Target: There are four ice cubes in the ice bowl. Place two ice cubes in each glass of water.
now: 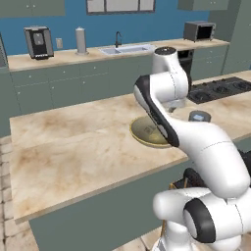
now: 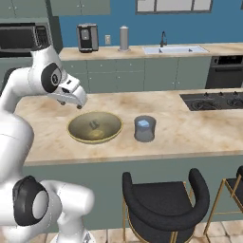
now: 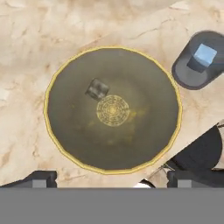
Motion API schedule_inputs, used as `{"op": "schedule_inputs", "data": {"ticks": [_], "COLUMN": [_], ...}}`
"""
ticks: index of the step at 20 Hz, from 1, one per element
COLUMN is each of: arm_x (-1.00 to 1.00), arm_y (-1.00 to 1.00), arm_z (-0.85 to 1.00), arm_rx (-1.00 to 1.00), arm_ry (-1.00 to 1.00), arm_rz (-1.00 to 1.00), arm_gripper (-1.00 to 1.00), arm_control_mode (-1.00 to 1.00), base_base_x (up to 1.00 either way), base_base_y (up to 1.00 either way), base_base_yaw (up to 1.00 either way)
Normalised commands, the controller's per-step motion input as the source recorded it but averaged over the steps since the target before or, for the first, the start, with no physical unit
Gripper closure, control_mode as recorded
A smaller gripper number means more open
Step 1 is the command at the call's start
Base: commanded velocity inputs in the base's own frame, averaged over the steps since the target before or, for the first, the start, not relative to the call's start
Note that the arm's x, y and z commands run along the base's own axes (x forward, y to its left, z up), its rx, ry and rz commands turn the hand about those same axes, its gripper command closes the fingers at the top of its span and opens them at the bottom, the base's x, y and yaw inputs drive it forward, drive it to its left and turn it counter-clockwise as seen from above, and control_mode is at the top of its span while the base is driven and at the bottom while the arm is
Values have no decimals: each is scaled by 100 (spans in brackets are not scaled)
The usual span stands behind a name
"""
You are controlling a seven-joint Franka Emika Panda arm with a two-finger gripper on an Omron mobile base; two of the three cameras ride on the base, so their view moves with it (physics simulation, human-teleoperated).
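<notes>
The gripper (image 3: pixel 112 180) is being held spread wide and empty, high above the ice bowl (image 3: pixel 59 131), with its two dark fingertips (image 3: pixel 39 179) showing at the near edge of the hand view, one to each side of the bowl's rim. In the right base view the gripper (image 2: pixel 76 102) is hanging above the bowl's left rim, clear of it.

Reading from left to right in the hand view: one ice cube (image 3: pixel 97 89) is lying inside the bowl, just up and left of the patterned centre; no other cube is being made out in the bowl. To the right, near the bowl but apart from it, a grey glass of water (image 3: pixel 188 72) is standing upright on the marble counter (image 3: pixel 26 52), and a pale blue ice cube (image 3: pixel 204 54) is seen inside it.

The step in hand is judged to be the pick of the remaining cube. The fingers are being required to be centred over the cube rather than the bowl's middle, lowered straight, and closed across two flat faces. The cube is small and probably slippery; the sloping bowl floor is being noted as a risk, since a skewed approach could push the cube aside.
</notes>
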Motion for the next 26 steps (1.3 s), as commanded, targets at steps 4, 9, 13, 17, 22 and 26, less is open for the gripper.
{"op": "schedule_inputs", "data": {"ticks": [4,9,13,17,22,26], "arm_x": [-4,0,22,41,45,47], "arm_y": [-99,-76,-43,0,46,45], "arm_z": [-6,-24,-23,-11,-23,-35], "arm_rx": [0,7,25,20,1,13], "arm_ry": [46,-18,-39,-20,3,13], "arm_rz": [-10,1,8,3,0,0], "arm_gripper": [-100,-100,-100,-100,-100,-100], "arm_control_mode": [-100,-100,-100,-100,-100,-100], "base_base_x": [0,0,0,0,0,0], "base_base_y": [0,0,0,0,0,0], "base_base_yaw": [0,0,0,0,0,0]}}
